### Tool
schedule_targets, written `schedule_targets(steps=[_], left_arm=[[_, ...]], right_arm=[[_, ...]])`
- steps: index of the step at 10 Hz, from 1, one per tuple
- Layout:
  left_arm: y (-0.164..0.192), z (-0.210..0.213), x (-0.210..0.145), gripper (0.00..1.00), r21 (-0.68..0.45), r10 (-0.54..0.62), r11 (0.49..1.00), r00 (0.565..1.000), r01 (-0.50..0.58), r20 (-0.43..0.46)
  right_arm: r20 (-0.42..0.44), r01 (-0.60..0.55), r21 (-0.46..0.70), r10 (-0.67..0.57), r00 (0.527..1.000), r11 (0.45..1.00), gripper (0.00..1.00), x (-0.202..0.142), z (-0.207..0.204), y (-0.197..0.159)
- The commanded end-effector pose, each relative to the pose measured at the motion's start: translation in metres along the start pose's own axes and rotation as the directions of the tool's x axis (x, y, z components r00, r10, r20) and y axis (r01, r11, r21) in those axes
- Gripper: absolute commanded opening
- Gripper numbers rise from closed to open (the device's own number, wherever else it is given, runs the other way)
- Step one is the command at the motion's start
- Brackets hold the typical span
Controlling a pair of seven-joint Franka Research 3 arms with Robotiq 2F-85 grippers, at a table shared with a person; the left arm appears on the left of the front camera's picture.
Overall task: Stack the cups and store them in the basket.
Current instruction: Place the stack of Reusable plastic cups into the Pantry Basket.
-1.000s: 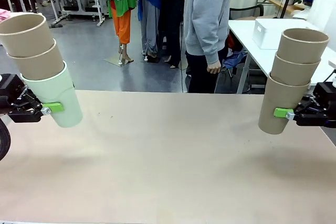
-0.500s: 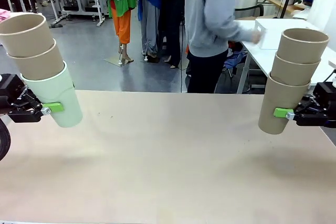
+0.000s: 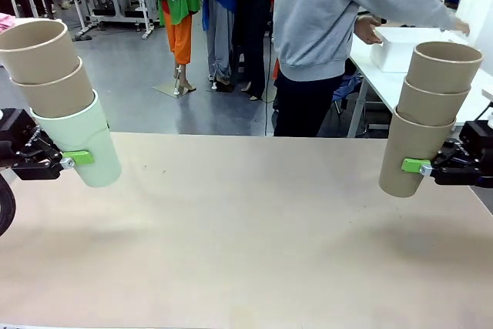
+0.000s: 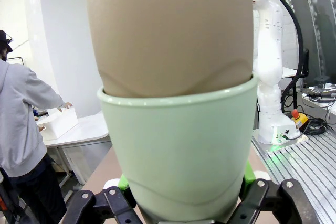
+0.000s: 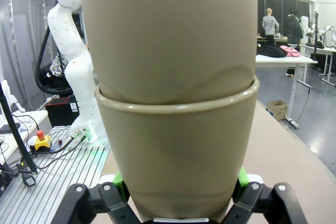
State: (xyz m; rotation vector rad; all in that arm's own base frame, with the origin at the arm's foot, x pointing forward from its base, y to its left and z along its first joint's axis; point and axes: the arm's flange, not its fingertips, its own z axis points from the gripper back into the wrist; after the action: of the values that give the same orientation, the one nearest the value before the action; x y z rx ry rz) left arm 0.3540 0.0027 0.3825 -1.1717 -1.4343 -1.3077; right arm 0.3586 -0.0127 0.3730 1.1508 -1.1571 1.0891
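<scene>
At the table's left edge my left gripper (image 3: pixel 75 159) is shut on a pale mint green cup (image 3: pixel 81 141), held above the table and tilted left, with two tan cups (image 3: pixel 46 67) nested in it. The left wrist view has the mint cup (image 4: pixel 184 156) between the green pads, a tan cup (image 4: pixel 168 30) inside. On the right, my right gripper (image 3: pixel 420 166) is shut on the lowest of three stacked tan cups (image 3: pixel 427 117), lifted off the table. That stack (image 5: pixel 173 129) sits between the fingers in the right wrist view. The white basket (image 3: pixel 408 45) stands on a far side table, a person's hands on it.
The beige table (image 3: pixel 246 236) stretches between the two arms. A person in a grey hoodie (image 3: pixel 339 21) stands beyond the far edge, turned and reaching right. In the left wrist view the basket (image 4: pixel 58 123) sits on a white table (image 4: pixel 89 129).
Both arms and their cup stacks have stayed still. The person has turned right and reached both hands out to the white basket on the side table.
</scene>
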Motion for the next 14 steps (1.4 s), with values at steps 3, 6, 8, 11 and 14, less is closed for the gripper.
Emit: schedule_targets(steps=[3,6,8,11,14], left_arm=[[0.0005,0.0010,0.0037,0.85,0.004,-0.008,1.000,1.000,0.008,0.009],[0.0005,0.0010,0.0037,0.85,0.004,-0.008,1.000,1.000,0.008,0.009],[0.0005,0.0010,0.0037,0.85,0.004,-0.008,1.000,1.000,0.008,0.009],[0.0005,0.0010,0.0037,0.85,0.004,-0.008,1.000,1.000,0.008,0.009],[0.0005,0.0010,0.0037,0.85,0.004,-0.008,1.000,1.000,0.008,0.009]], right_arm=[[0.001,-0.008,0.000,0.008,1.000,1.000,0.85,0.0034,0.0001,0.0005],[0.001,-0.008,0.000,0.008,1.000,1.000,0.85,0.0034,0.0001,0.0005],[0.001,-0.008,0.000,0.008,1.000,1.000,0.85,0.0034,0.0001,0.0005],[0.001,-0.008,0.000,0.008,1.000,1.000,0.85,0.0034,0.0001,0.0005],[0.001,-0.008,0.000,0.008,1.000,1.000,0.85,0.0034,0.0001,0.0005]])
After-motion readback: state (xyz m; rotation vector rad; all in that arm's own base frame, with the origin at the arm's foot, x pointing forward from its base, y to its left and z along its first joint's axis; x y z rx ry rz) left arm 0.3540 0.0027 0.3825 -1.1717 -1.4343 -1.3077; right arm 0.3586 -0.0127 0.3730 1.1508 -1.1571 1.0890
